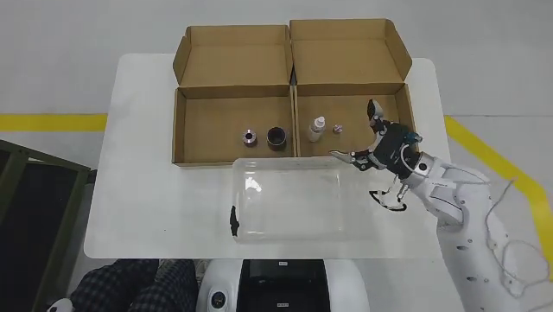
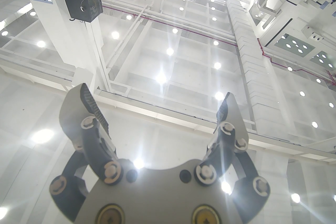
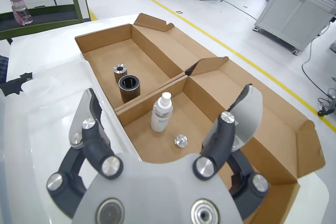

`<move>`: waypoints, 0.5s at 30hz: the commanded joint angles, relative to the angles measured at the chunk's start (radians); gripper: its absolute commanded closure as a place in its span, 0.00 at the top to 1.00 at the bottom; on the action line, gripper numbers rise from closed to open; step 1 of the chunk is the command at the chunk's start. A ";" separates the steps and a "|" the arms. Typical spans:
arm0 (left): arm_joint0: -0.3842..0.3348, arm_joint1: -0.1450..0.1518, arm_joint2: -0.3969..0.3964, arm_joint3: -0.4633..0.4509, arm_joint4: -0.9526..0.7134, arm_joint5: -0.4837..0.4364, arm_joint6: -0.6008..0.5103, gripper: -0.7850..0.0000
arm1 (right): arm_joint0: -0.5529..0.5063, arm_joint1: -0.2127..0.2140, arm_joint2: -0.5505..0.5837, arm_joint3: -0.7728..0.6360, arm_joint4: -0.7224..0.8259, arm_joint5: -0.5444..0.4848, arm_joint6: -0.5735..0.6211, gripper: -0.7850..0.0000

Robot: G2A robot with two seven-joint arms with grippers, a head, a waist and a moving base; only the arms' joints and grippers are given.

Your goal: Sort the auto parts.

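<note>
Quick layout. White bench [image 1: 138, 148], clear bin [image 1: 294, 217] on my side of it, and two open boxes side by side right behind the bin, flaps standing up at the back. Left box [image 1: 207, 126] has a dark bearing [image 3: 129, 87] and a silver bushing [image 3: 120, 72], both upright, just beside each other. Right box [image 1: 350, 109] has a bottle [image 3: 161, 114] standing with its long axis straight up, and a little cap [image 3: 181, 141] just beside it.

My right pincer [image 1: 356, 132] hangs over the right box's near wall, spread wide with nothing in it. The bottle and cap are right below and ahead of it. My left pincer [image 2: 155, 90] is spread and empty too, aimed at the ceiling, so the right arm is the one near the parts.

What the next move turns on, I reckon: the bin looks about cleared, with only a black bit [image 1: 233, 219] by its left wall, and I can't tell what it is. That's across the bin from my right pincer, well apart, so I'd need to lift over the box wall and the bin rim. Open room above the bin, though.
</note>
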 commanded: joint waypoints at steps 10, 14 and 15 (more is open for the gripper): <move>0.000 0.000 0.000 0.000 0.000 0.000 0.000 1.00 | -0.164 0.025 0.198 0.057 -0.060 0.018 -0.183 1.00; 0.000 0.000 0.000 0.000 0.000 0.000 0.000 1.00 | -0.227 0.032 0.260 0.085 -0.067 0.020 -0.258 1.00; 0.000 0.000 0.000 0.000 0.000 0.000 0.000 1.00 | -0.244 0.034 0.280 0.098 -0.070 0.023 -0.283 1.00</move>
